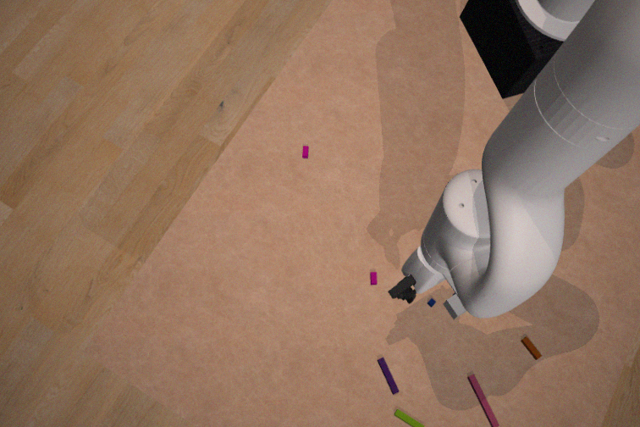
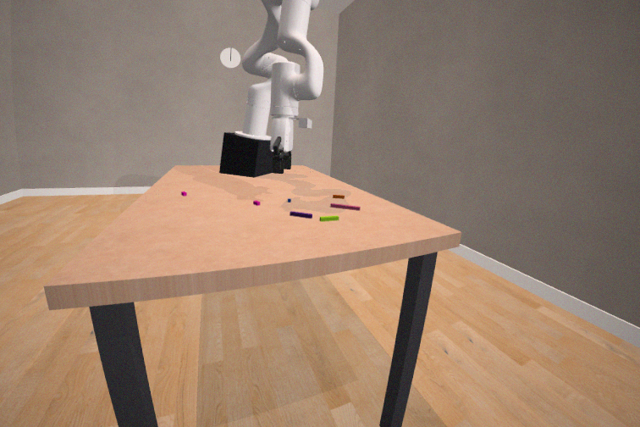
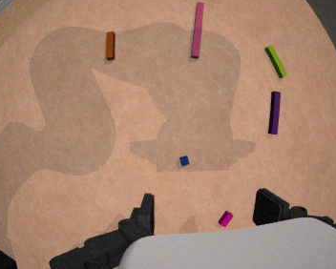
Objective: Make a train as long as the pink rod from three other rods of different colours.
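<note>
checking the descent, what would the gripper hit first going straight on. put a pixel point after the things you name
Probably the tabletop (image 1: pixel 240 234) (image 2: pixel 213 234) (image 3: pixel 205 183), somewhere between the blue rod (image 1: pixel 431 302) (image 2: pixel 289 200) (image 3: pixel 184 160) and the nearer magenta rod (image 1: pixel 373 278) (image 2: pixel 256 202) (image 3: pixel 225 218); depth is unclear, so it could land nearer either one.

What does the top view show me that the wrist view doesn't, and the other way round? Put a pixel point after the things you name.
Only top: the far magenta rod (image 1: pixel 305 152) (image 2: pixel 184 193), off by itself, and the arm's large white links (image 1: pixel 512 213) (image 2: pixel 296 14).

Only wrist: the whole lime rod (image 1: pixel 408 418) (image 2: pixel 329 219) (image 3: pixel 276 62), cut off in the top view, and the wide gap between the open jaws.

Both: the pink rod (image 1: pixel 483 400) (image 2: pixel 344 206) (image 3: pixel 197 30), orange rod (image 1: pixel 531 346) (image 2: pixel 339 196) (image 3: pixel 110 46), purple rod (image 1: pixel 388 375) (image 2: pixel 300 215) (image 3: pixel 274 113), blue rod (image 1: pixel 431 302) (image 2: pixel 289 200) (image 3: pixel 184 161), the nearer magenta rod (image 1: pixel 373 278) (image 2: pixel 256 202) (image 3: pixel 225 218), and part of the lime one.
</note>
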`<control>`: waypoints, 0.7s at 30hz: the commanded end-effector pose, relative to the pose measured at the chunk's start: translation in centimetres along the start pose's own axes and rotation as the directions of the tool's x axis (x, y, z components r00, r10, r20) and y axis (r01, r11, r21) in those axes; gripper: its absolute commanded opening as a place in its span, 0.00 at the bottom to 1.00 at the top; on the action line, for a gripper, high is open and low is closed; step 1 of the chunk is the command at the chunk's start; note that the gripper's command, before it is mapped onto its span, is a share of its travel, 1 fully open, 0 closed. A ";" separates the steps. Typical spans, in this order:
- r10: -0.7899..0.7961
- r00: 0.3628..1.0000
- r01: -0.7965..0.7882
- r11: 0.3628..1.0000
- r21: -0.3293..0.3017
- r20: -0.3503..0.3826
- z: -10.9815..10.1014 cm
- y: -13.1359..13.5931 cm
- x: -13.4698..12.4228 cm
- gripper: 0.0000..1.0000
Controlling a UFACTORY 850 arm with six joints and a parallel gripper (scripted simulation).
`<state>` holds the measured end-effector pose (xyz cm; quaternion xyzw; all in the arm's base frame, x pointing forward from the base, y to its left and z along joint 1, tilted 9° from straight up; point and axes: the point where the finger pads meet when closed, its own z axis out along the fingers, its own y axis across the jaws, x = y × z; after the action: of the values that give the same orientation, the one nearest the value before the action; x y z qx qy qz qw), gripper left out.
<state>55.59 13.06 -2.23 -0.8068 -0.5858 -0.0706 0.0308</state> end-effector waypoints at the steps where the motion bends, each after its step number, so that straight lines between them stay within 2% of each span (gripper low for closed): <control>1: 0.166 0.986 -0.166 0.986 0.001 0.008 0.0 0.7 -1.3 1.00; 4: 0.255 0.967 -0.255 0.967 0.000 0.008 0.1 1.0 -2.1 1.00; 6: 0.255 0.967 -0.255 0.967 0.000 0.008 0.1 1.0 -2.1 1.00; 8: 0.360 0.933 -0.360 0.933 -0.001 0.009 0.2 1.3 -3.1 1.00; 14: 0.512 0.859 -0.512 0.859 -0.002 0.010 0.3 1.8 -4.5 1.00; 21: 0.678 0.735 -0.678 0.735 -0.004 0.010 0.4 2.4 -6.3 1.00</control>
<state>55.85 7.62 -3.35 -0.9451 -0.3165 -0.0636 0.0507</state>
